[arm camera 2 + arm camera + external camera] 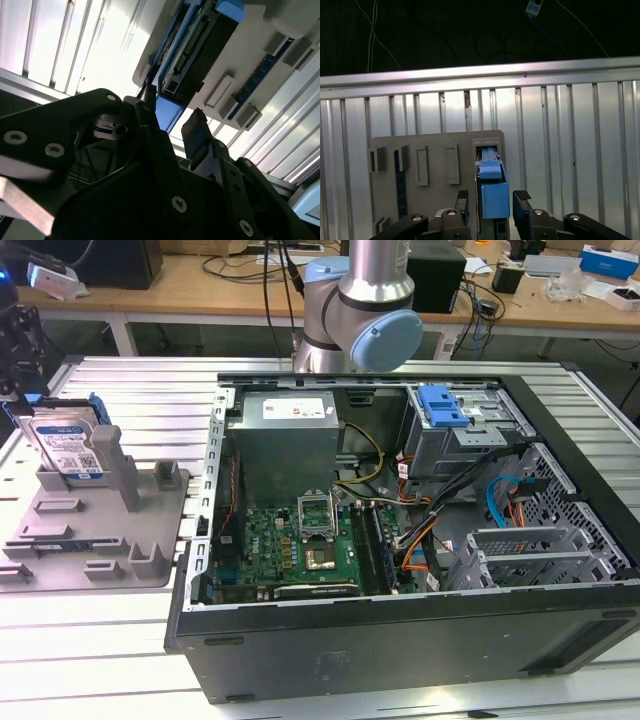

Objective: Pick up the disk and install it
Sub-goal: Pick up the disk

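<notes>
Straddling one upright disk [490, 170], gripper [491, 195] spread wide, two fingers [521, 201] seemingly clear of it

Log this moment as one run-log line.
tool: open, straddling disk | disk: upright in grey fixture tray | install: not yet done

disk [68, 445] standing in tray [60, 540], tray beside case [400, 640]

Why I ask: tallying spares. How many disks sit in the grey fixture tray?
1. The disk stands upright in the tray, on the exterior view's left, straddled by the open gripper.
</notes>
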{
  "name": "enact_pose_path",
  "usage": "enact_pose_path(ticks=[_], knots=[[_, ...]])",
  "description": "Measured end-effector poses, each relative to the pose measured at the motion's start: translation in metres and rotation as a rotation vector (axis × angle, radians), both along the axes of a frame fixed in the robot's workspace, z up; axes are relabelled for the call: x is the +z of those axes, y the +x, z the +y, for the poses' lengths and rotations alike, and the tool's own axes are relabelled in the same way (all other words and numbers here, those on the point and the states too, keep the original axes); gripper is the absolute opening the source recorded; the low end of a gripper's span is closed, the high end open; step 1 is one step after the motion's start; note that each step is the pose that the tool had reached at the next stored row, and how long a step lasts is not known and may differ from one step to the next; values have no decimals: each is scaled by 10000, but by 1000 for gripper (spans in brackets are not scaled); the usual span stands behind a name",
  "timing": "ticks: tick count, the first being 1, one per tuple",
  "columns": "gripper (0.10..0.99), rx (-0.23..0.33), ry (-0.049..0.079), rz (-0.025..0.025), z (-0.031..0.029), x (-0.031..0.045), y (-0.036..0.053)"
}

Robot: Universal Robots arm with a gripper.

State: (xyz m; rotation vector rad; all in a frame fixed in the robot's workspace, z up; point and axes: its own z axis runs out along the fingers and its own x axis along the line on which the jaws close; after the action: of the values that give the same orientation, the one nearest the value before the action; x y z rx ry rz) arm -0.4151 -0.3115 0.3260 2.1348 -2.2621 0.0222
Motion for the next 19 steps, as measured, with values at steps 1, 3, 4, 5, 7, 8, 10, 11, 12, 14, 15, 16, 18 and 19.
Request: enact_pose_path(ticks=[1, 3, 4, 5, 7, 8, 10, 11, 12, 14, 15, 16, 18, 19], knots=[[482, 0, 0, 0, 0, -6, 0], [482, 0, 0, 0, 0, -17, 0], [482, 0, 0, 0, 0, -24, 0], [482, 0, 0, 1, 0, -28, 0], [482, 2, -1, 3, 0, -34, 0], [482, 10, 0, 1, 0, -37, 0], [482, 53, 0, 0, 0, -41, 0], [482, 93, 0, -1, 1, -47, 0], [482, 116, 0, -2, 1, -50, 0], [482, 207, 1, -3, 7, -60, -1], [482, 261, 0, -1, 9, -63, 0], [482, 322, 0, 0, 11, -70, 0], [482, 370, 0, 0, 12, -85, 0], [482, 379, 0, -1, 12, -91, 0]])
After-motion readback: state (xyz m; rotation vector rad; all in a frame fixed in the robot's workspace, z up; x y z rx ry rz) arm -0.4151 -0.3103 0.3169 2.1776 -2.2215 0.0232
